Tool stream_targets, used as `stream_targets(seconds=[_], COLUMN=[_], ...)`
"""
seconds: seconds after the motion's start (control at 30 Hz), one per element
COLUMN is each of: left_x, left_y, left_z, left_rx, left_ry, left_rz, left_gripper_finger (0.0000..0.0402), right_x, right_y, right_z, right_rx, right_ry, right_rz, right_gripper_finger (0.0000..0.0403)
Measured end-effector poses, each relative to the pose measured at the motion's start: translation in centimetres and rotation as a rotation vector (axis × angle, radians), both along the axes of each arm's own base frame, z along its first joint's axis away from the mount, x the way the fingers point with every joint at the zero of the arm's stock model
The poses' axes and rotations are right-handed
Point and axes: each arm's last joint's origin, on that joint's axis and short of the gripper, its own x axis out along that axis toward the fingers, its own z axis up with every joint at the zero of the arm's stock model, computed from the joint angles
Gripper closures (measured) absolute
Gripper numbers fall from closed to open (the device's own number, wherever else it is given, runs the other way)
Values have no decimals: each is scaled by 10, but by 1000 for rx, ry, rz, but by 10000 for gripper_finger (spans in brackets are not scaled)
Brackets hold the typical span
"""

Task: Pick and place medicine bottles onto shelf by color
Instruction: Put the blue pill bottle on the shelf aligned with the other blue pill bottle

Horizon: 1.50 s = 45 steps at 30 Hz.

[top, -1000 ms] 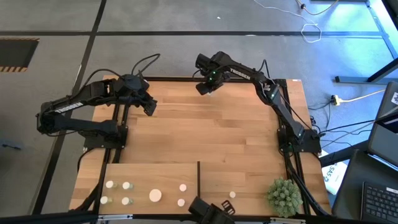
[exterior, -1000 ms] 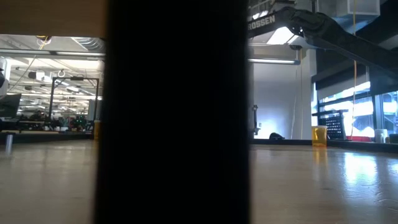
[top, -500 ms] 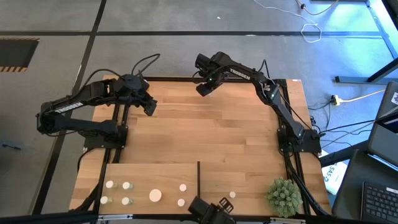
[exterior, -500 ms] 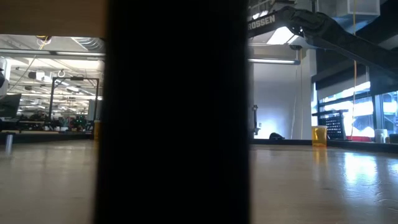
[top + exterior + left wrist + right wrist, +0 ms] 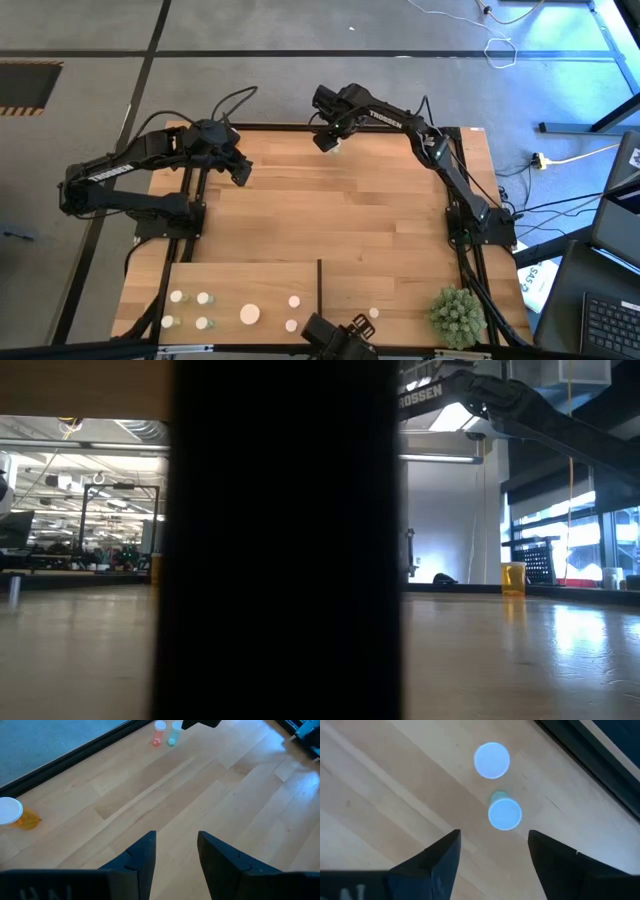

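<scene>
My right gripper (image 5: 492, 851) hangs open over the table's far edge (image 5: 325, 140), fingers pointing down. Just ahead of its fingertips stand two medicine bottles, both upright on their bases: a greenish one (image 5: 504, 813) and one showing only its white cap (image 5: 491, 760). The left wrist view shows them as a pinkish-red bottle (image 5: 159, 732) and a greenish one (image 5: 175, 732). My left gripper (image 5: 175, 850) waits open at the far left (image 5: 240, 170), nothing between its fingers. An orange bottle (image 5: 12, 813) stands near the far edge. The shelf (image 5: 250, 275) at the near edge carries several bottles (image 5: 203, 298).
A thin dark divider (image 5: 320, 285) stands on the shelf, and one bottle (image 5: 373, 313) sits to its right. A spiky green plant ball (image 5: 455, 315) is at the near right corner. A broad dark shape (image 5: 285, 540) blocks the middle of the low view. The middle of the tabletop (image 5: 330, 215) is bare wood.
My right gripper's head has tipped slightly where it hangs over the far edge, and a pale cap now shows beside it in the high view.
</scene>
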Motion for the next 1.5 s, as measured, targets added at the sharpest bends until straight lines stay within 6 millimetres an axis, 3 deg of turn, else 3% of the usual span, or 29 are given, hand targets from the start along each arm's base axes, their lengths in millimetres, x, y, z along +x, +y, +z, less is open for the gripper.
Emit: stream_targets(seconds=[0.13,0.47,1.03,1.5], left_x=[0,0,0,0], left_y=[0,0,0,0], left_z=[0,0,0,0], left_rx=[-1,-1,-3,-3], left_ry=[0,-1,-2,-2], left_rz=[1,1,3,3], left_gripper_finger=[263,263,263,263], right_x=[1,6,7,8], right_y=[0,5,2,1], right_z=[-4,-40,-39,-39], right_rx=[6,28,-53,-65], right_ry=[0,17,32,19], right_rz=[-26,-60,-43,-18], right_gripper_finger=[169,169,169,197])
